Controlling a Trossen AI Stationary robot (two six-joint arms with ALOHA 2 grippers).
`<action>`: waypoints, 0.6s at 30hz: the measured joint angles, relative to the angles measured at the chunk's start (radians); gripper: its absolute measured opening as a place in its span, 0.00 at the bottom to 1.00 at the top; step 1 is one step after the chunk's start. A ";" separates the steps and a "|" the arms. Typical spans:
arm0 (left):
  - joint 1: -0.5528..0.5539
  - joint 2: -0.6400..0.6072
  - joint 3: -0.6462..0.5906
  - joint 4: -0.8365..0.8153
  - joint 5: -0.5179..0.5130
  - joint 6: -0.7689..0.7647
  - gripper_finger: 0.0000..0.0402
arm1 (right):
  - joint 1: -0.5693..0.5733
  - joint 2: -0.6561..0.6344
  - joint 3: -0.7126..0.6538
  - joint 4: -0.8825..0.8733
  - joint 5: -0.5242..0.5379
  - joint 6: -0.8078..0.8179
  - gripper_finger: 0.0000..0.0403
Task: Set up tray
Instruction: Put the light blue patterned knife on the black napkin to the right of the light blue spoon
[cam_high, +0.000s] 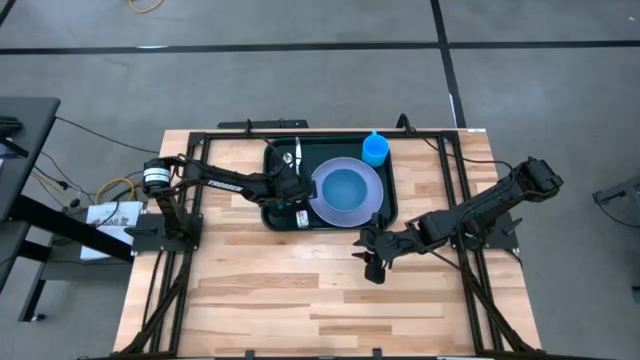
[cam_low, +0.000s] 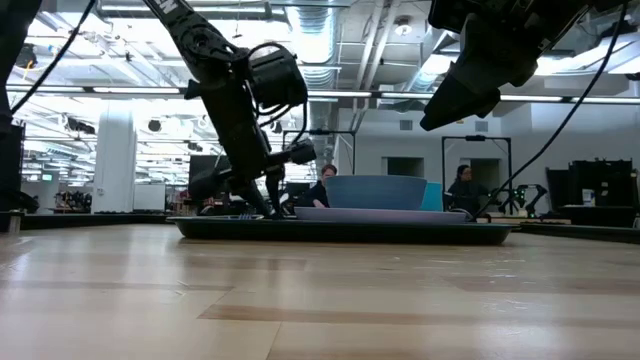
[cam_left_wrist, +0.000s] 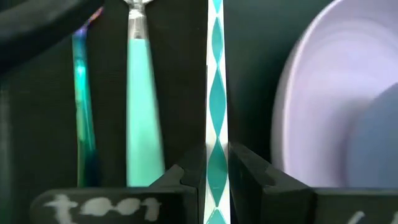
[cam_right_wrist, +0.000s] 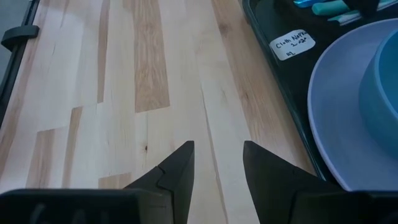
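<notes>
Tray (cam_high: 392, 205) at upper centre of high view. Left gripper (cam_left_wrist: 216, 177) pinching a thin teal-patterned utensil (cam_left_wrist: 216, 93): best lowered flat beside the plate (cam_high: 347, 191), parallel to neighbouring cutlery (cam_left_wrist: 142, 112), then released. Right gripper (cam_right_wrist: 217, 163) idle lower right, fingers spread, empty.

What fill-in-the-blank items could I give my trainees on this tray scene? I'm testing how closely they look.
1. The blue bowl sits on the lavender ____.
2. The blue cup stands in a far corner of the ____.
3. The left claw is closed on a thin strip patterned white and ____.
4. The right claw hovers open and empty above the bare ____ table.

Missing words: plate; tray; teal; wooden
</notes>
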 joint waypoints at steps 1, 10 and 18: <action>0.000 0.001 0.000 -0.004 0.001 -0.002 0.08 | 0.000 0.000 0.000 0.001 0.000 0.000 0.32; -0.003 -0.001 0.000 0.000 -0.013 -0.002 0.09 | 0.000 0.000 0.000 0.004 0.000 0.000 0.32; -0.003 -0.001 0.000 0.001 -0.022 -0.002 0.10 | 0.000 0.000 0.000 0.004 0.000 0.000 0.32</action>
